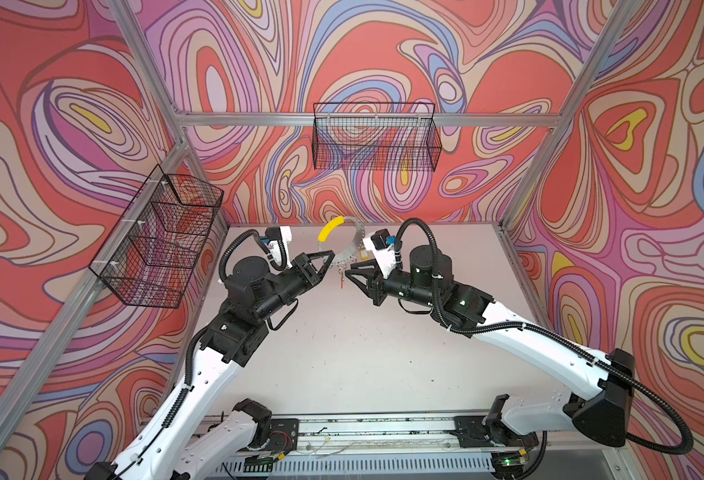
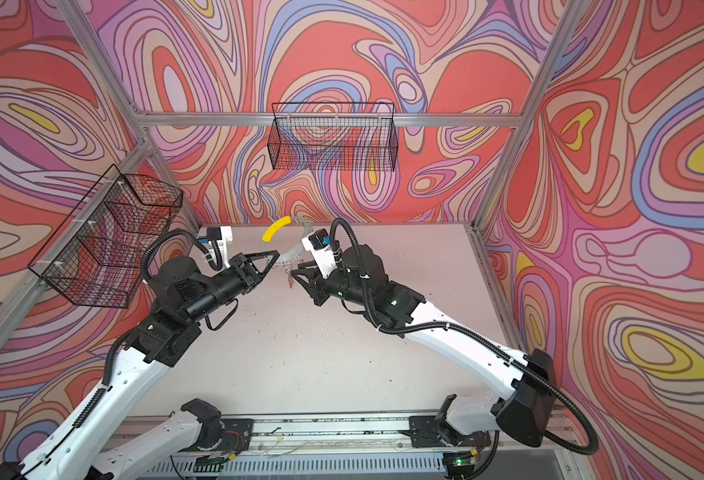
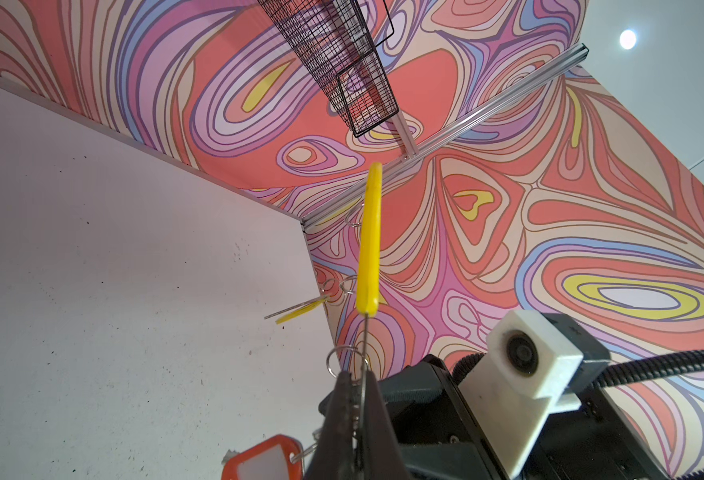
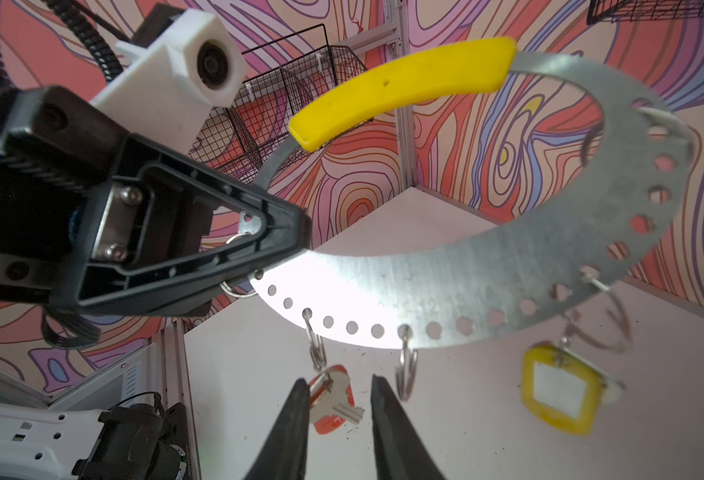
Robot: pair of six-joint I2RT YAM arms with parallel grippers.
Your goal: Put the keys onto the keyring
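- Since the keyring (image 1: 352,252) is held up off the table (image 1: 342,353) near the back wall, roughly upright, you get a good look at it. It's a flat grey ring with a yellow arc (image 4: 400,83) at the top, holes all round the rim and a few small split rings hooked through them.
- The left jaws, on the end of the left arm (image 1: 217,374), are shut tight on the grey rim just past the lower end of the yellow arc. The left wrist view sees the keyring (image 3: 370,237) edge-on, rising from between them.
- The red-tag key (image 4: 333,409) hangs from a split ring on the bottom edge.
- The right jaws, on the right arm (image 1: 529,336), are only partly open, the fingertips just short of that key. Neither finger (image 4: 296,399) is touching the red tag yet — so no real grip on anything.
- The yellow-tag key (image 4: 558,390) hangs from its own split ring further round the rim, well clear of both sets of jaws.
- Another split ring (image 4: 406,370) hangs from the rim between the two keys.
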